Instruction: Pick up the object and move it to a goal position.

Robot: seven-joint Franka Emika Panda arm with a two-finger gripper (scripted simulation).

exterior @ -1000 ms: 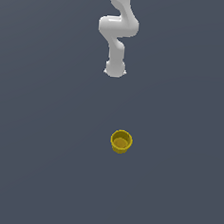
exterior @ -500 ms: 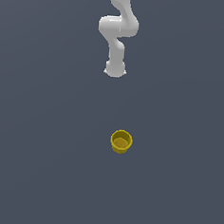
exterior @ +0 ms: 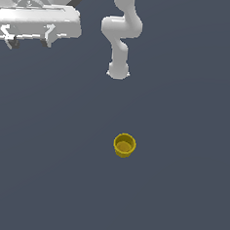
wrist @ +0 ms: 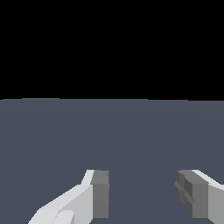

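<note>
Item: small yellow round cup point(exterior: 124, 145), flared rim, ochre interior; upright on the dark grey worktop point(exterior: 179, 190), just below frame centre in the exterior view, absent from the wrist view. Likely light, rigid, smooth-walled; best gripped across the body beneath the rim. White gripper point(wrist: 142, 192): jaws spread, empty.

The exterior view looks steeply down from high above the tabletop point(exterior: 179, 190). The wrist view looks low across that same grey surface, past its fingers point(wrist: 99, 192), toward a black horizon.
</note>
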